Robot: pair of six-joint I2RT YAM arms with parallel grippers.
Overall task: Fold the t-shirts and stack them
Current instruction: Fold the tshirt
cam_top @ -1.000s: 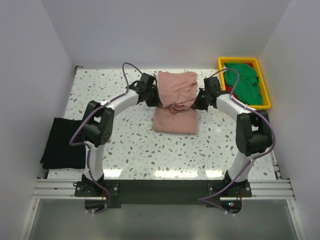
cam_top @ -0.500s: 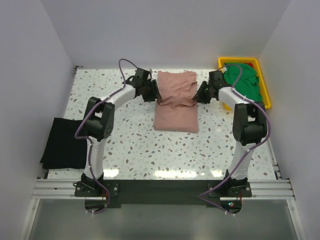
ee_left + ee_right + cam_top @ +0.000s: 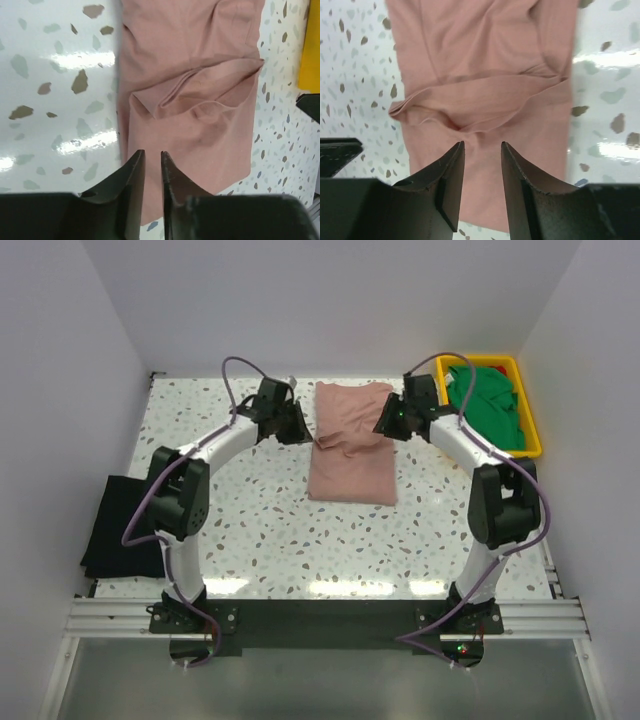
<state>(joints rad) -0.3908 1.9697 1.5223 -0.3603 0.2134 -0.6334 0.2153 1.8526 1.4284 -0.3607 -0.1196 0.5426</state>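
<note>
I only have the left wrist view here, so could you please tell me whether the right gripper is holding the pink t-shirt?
Observer: No. The right gripper is open above the pink t-shirt, with nothing between its fingers.
Operator: Thank you. What is the yellow thing at my right edge?
Observer: That is a yellow tray at the far right corner of the table, with a green t-shirt heaped in it.
Operator: Are any other shirts out?
Observer: None laid out; a black board lies flat at the table's left edge.
</note>
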